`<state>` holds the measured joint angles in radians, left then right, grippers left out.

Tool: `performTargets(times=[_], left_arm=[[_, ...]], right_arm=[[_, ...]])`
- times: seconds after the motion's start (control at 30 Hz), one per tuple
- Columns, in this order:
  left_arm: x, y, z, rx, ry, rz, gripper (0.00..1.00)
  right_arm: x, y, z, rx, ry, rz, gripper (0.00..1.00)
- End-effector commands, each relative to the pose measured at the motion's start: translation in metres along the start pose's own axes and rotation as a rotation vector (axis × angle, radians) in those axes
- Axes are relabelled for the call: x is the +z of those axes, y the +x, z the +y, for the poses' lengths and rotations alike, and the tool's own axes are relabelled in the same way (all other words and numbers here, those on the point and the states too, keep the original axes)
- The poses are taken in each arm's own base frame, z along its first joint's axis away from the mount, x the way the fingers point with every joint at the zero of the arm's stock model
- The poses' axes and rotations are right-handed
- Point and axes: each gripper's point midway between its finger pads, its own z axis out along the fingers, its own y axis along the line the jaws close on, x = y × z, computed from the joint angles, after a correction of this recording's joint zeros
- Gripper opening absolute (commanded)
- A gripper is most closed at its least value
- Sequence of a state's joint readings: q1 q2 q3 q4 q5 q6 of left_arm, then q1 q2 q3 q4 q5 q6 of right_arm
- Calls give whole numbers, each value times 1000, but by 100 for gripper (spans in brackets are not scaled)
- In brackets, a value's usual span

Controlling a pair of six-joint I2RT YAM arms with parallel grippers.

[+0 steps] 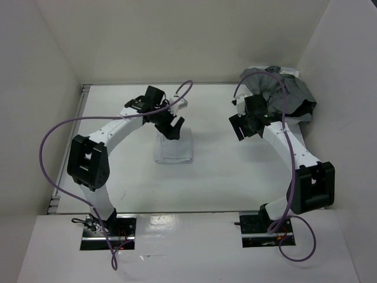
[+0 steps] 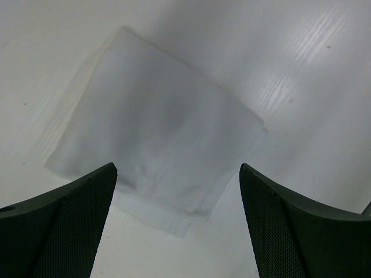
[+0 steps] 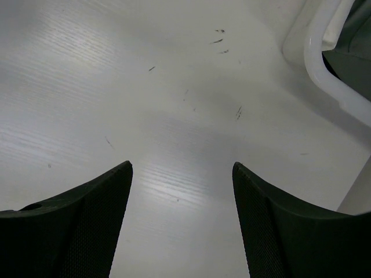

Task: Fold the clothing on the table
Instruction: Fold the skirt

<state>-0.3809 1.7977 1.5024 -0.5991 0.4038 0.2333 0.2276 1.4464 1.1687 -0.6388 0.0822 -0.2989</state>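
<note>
A folded white garment (image 1: pixel 174 147) (image 2: pixel 156 127) is laid flat on the surface (image 1: pixel 224 171), left of centre. The left gripper (image 1: pixel 172 128) (image 2: pixel 177 174) is positioned above the garment's far edge, jaws spread wide and nothing grasped. The right gripper (image 1: pixel 242 127) (image 3: pixel 182 168) is held over bare surface, jaws likewise apart and empty. A heap of gray clothing (image 1: pixel 283 94) is located in the far right corner, at a white bin rim (image 3: pixel 324 63).
</note>
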Motion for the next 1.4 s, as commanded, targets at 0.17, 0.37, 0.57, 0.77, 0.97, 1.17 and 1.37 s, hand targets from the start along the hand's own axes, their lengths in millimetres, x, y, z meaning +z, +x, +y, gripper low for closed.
performTargets(times=[0.17, 0.37, 0.57, 0.77, 0.97, 1.17, 1.37], left_arm=[[50, 18, 20, 107, -135, 77, 92], [74, 42, 36, 97, -188, 164, 92], [86, 53, 27, 105, -169, 213, 93], [99, 66, -7, 141, -110, 251, 93], [105, 75, -41, 159, -61, 279, 94], [110, 76, -68, 154, -26, 291, 94], [81, 33, -68, 166, -71, 215, 100]], right_arm=[[-15, -19, -15, 105, -38, -110, 76], [-10, -17, -16, 112, -47, -91, 76], [-5, -14, -13, 112, -61, -76, 78], [0, -11, -13, 122, -54, -66, 81], [-2, -8, -14, 131, -44, -71, 82], [-5, -7, -12, 131, -49, -85, 82], [-15, -10, -13, 130, -41, -115, 82]])
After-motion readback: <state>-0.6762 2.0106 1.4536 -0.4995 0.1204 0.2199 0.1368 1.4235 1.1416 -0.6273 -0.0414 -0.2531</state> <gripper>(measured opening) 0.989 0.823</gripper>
